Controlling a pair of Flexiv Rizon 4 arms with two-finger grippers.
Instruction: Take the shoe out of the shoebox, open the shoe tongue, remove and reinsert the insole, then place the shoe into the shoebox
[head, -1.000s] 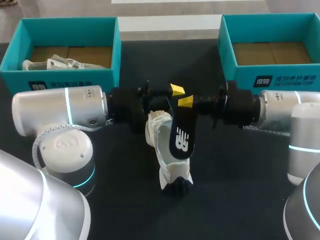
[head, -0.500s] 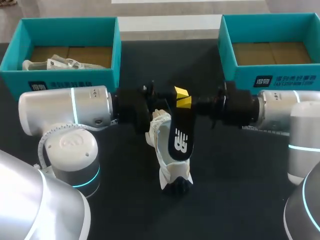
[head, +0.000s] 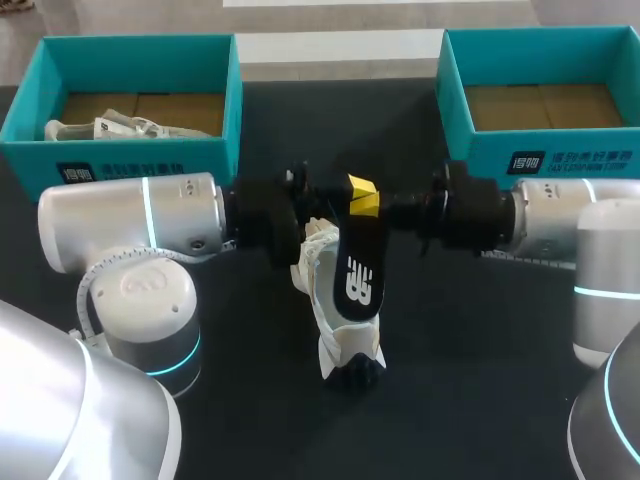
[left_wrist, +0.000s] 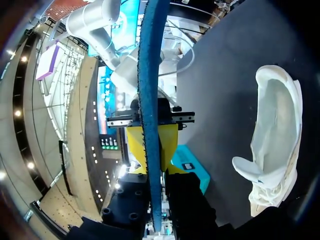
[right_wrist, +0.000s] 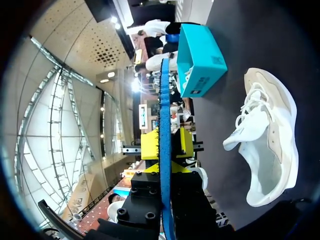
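A dark insole (head: 358, 275) with a white logo hangs upright over the middle of the table, its blue edge (left_wrist: 150, 100) (right_wrist: 164, 110) facing both wrist cameras. My left gripper (head: 354, 188) (left_wrist: 150, 146) and my right gripper (head: 368, 204) (right_wrist: 165, 150) meet at its upper end. Each has its yellow tips pressed against the insole from two sides. The white shoe (head: 335, 345) (left_wrist: 275, 135) (right_wrist: 272, 150) lies on the black table just below the insole, opening upward, with its tongue pulled out.
A teal shoebox (head: 140, 45) at the back left holds another white shoe (head: 120, 128). A second teal shoebox (head: 540, 40) at the back right shows only its cardboard floor. The black table (head: 470, 380) lies bare in front of the shoe.
My left arm has slid right toward the insole and its fingers have closed in on the insole's top beside the right gripper. The right arm and the shoe have barely moved.
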